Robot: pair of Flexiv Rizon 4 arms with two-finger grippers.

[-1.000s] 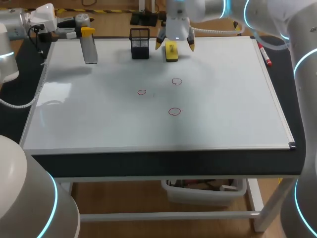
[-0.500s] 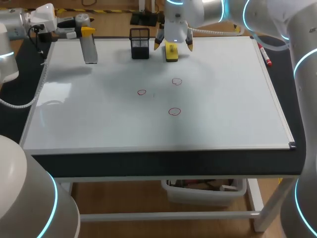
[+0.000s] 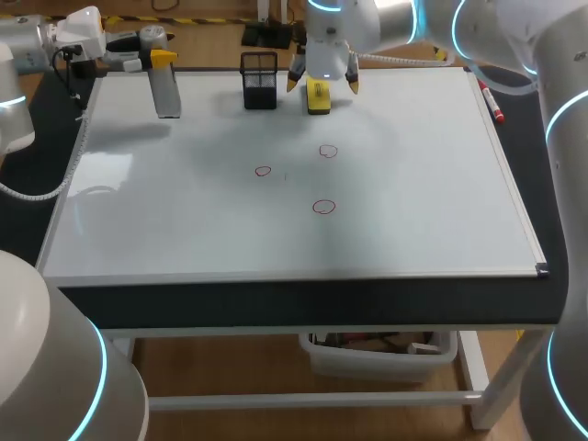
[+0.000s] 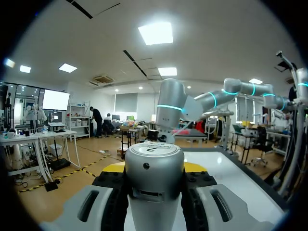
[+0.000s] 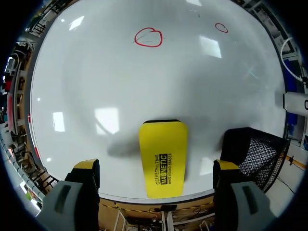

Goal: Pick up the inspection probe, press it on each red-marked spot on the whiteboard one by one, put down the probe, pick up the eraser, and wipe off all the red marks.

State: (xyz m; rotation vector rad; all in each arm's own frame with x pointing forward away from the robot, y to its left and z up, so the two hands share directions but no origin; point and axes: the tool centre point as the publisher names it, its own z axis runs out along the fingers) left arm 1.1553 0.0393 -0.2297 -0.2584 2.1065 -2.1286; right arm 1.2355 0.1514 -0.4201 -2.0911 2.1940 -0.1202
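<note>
- Head view puts the yellow eraser [image 3: 317, 95] flat on the whiteboard [image 3: 413, 184], close to its far edge at 12 o'clock.
- The right gripper [image 3: 322, 85] hangs over the eraser with one yellow-tipped finger on either side of it.
- From the right wrist, the eraser [image 5: 162, 159] lies lengthwise between the spread fingers of the right gripper [image 5: 156, 166]. White board shows on both sides of it, so neither finger touches it.
- A black mesh pen holder [image 3: 259, 81] stands just beside the eraser at its 9 o'clock. In the wrist view the holder [image 5: 255, 154] is just outside one finger.
- Three red marks sit near mid-board at the eraser's 6 o'clock: one ring at 7 o'clock [image 3: 264, 170], one nearest [image 3: 328, 151], one farthest [image 3: 323, 207]. Two of them show ahead of the right gripper [image 5: 148, 37] [image 5: 221, 27].
- The inspection probe [image 3: 166, 92] stands upright at the board's 10 o'clock corner, well apart from the marks, held by the left gripper [image 3: 158, 57]. Whether its lower end touches the board I cannot tell.
- In the left wrist view the jaws of the left gripper [image 4: 155, 167] pinch the probe's silver cylinder [image 4: 154, 178] from both sides.
- A marker pen [image 3: 491, 103] with a red end lies just beside the board's frame at 2 o'clock.
</note>
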